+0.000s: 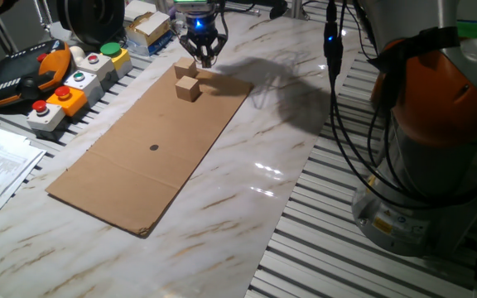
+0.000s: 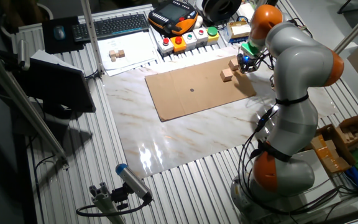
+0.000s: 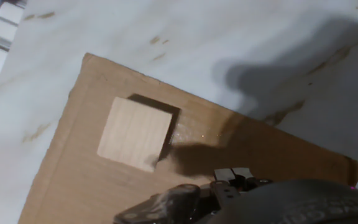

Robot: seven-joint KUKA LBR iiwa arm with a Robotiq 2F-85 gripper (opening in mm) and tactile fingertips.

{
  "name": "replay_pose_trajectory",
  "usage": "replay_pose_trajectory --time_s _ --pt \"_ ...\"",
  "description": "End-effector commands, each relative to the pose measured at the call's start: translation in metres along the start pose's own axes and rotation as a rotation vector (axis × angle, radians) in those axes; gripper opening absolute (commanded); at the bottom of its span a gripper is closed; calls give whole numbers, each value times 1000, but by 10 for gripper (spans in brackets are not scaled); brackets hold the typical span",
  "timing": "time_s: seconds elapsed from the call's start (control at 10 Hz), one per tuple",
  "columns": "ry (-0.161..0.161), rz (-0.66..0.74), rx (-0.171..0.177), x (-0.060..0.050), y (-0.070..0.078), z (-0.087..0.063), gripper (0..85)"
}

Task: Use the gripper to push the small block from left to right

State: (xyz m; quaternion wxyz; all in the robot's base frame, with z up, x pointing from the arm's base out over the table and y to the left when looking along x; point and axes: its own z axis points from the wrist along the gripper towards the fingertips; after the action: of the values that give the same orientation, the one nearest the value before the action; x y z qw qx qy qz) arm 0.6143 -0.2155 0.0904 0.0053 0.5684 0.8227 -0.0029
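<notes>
Cardboard (image 1: 139, 157) on marble; gripper (image 1: 203, 60) fingertips together beside blocks (image 1: 188, 88); far block half-hidden.

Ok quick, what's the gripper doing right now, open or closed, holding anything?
Gripper: holding nothing, low over the cardboard's far end beside the wooden blocks; it is shut.
</notes>
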Motion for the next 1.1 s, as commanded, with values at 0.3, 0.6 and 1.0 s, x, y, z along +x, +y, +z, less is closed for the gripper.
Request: replay_pose_trajectory --time_s 0.3,0.6,1.0 --pt "-7 77 -5 0 0 0 7" --pt "33 113 -8 -2 5 -3 7" --pt "37 116 -1 -9 28 -9 7"
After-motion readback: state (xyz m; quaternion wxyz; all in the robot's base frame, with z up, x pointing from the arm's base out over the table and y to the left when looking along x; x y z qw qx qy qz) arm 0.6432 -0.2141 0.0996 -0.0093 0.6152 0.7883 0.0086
